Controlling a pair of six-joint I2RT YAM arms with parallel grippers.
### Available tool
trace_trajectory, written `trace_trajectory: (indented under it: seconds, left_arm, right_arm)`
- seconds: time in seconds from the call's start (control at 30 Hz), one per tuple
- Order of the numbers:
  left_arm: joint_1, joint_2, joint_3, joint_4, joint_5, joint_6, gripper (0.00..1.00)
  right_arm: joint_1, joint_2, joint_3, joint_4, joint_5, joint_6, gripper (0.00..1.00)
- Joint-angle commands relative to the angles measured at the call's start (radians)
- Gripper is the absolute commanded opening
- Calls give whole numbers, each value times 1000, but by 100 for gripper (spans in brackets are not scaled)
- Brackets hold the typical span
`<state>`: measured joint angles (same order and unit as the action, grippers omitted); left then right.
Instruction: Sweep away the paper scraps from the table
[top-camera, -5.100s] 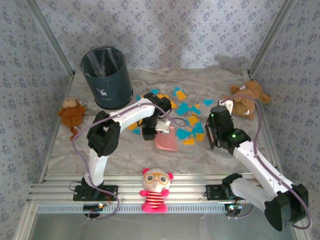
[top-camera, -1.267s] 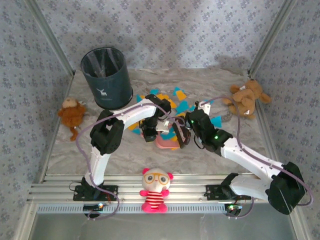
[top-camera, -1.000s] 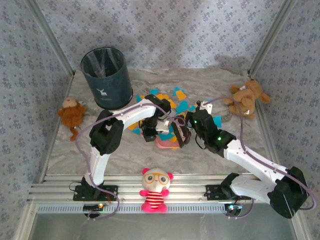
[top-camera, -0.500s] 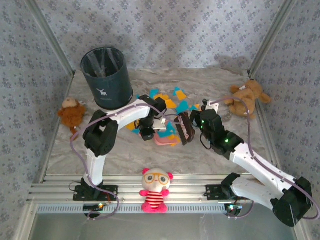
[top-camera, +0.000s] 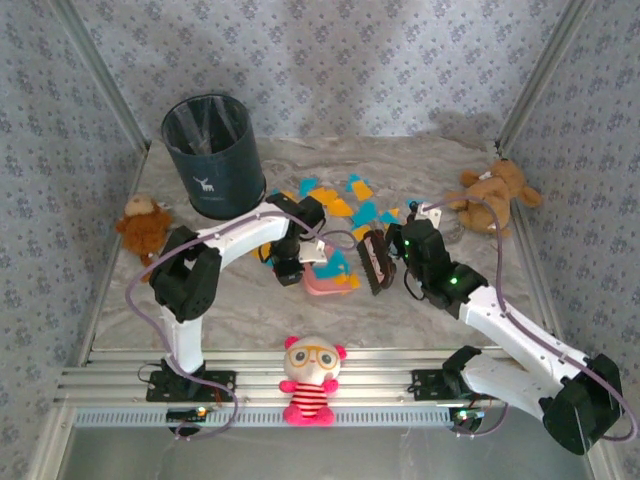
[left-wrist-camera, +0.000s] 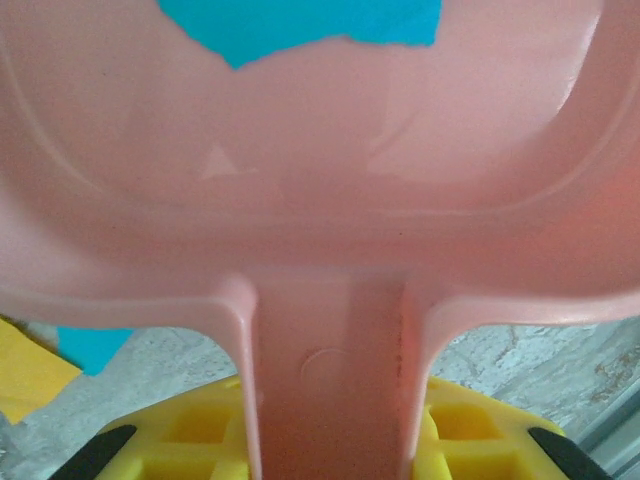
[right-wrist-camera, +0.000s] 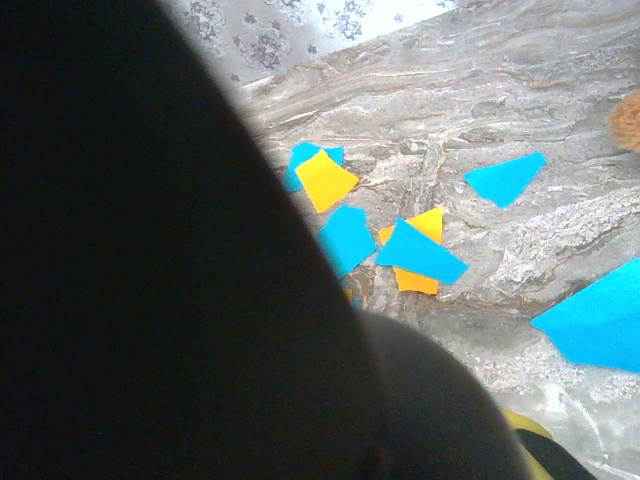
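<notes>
Orange and teal paper scraps lie scattered on the marbled table behind both grippers. My left gripper is shut on the handle of a pink dustpan, which rests on the table holding a few scraps. One teal scrap lies deep in the pan. My right gripper is shut on a dark brush standing just right of the pan. That brush blocks the left of the right wrist view, and loose scraps lie beyond it.
A dark blue bin stands at the back left. Brown plush toys sit at the left edge and the back right. A striped doll sits on the aluminium rail at the front. Patterned walls close in the sides.
The right arm swung the brush left across the scraps up to the dustpan, then drew back slightly right. Scraps now lie on the pan. The left gripper and pan shifted slightly toward the front left.
</notes>
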<state>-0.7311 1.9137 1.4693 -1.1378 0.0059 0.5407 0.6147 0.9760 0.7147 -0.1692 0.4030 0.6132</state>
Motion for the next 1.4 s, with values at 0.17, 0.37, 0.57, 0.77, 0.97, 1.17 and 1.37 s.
trace_trajectory:
  seconds: [0.17,0.37,0.57,0.77,0.97,1.17,1.37]
  left_arm:
    - [7,-109,-96,-9,22,42,0]
    - [4,-148,-153,-4,26,62,0]
    - [-5,-158,-193,10,-6,88,0]
    - [-21,-109,-185,22,-45,82,0]
    - [-33,-61,-153,15,-70,55,0]
    - [-40,-2,-103,7,-95,12,0]
    - [-41,36,-50,11,-76,-30,0]
  right_arm:
    - [-9,27,-15,25,-7,8,0]
    - [-7,55,-21,47,-22,7,0]
    - [0,70,-35,70,-26,8,0]
    - [19,83,-48,89,-17,29,0]
    - [46,105,-52,104,-10,51,0]
    - [56,113,-52,115,-7,66,0]
    - [58,112,-42,122,-5,75,0]
